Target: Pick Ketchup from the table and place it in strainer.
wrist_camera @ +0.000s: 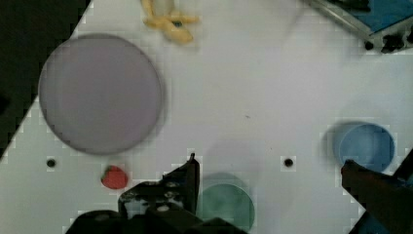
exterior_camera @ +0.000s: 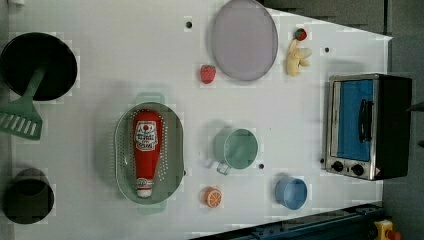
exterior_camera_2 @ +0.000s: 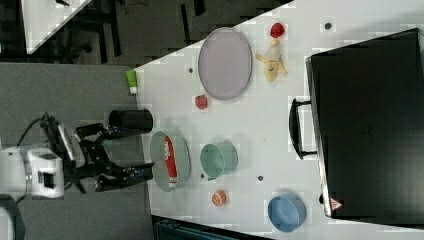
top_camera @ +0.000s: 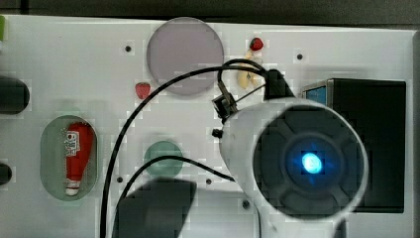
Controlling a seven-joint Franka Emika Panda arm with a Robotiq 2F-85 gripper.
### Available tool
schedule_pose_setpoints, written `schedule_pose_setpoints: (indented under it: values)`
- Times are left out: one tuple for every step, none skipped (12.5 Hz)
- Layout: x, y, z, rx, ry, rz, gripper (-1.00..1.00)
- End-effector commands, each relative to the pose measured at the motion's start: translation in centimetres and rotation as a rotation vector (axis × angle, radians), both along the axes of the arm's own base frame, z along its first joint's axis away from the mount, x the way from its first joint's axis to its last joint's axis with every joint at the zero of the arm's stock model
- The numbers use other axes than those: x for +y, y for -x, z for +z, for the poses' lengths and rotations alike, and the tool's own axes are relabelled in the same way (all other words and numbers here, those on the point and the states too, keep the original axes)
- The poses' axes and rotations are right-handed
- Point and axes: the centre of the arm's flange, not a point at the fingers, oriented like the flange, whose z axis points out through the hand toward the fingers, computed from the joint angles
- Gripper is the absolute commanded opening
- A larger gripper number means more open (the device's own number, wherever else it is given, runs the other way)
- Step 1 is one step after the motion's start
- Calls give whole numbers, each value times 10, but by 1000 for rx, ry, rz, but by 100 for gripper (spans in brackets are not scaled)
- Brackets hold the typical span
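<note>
From where I sit the job looks finished, or as near as I can judge: on the white surface (exterior_camera: 100,60) the pale green strainer (exterior_camera: 122,150) already holds the Ketchup (exterior_camera: 145,150), which lies flat along the basket's length with its white cap toward the left view's bottom edge and its label facing up. The bottle sits wholly inside the rim, not propped on the wall, so I see nothing left to place; what remains, in my reading, is only to park the arm clear. The big lilac plate (exterior_camera: 244,40) stands empty further along the surface, well apart from the strainer, and the toaster oven (exterior_camera: 367,125) sits at the left view's right. Nearer the strainer is the teal cup (exterior_camera: 236,148), then the blue cup (exterior_camera: 291,193), and the small pieces: the peeled banana (exterior_camera: 296,59), a strawberry (exterior_camera: 207,73) between strainer and plate, and the orange slice (exterior_camera: 212,196). The end effector (exterior_camera_2: 137,152) has its jaws spread wide with nothing between them. In the right view it hangs at the strainer's left, off the rim, with the Ketchup beyond its fingertips and not touched. In the wrist view one finger (wrist_camera: 187,180) frames the teal cup with the plate and strawberry beyond. I would call the bottle released and apart from the end effector.
</note>
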Motion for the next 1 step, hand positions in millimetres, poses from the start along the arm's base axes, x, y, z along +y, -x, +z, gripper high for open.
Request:
schedule_pose_setpoints:
  values:
    - [39,-3,-1,0,20,130,100]
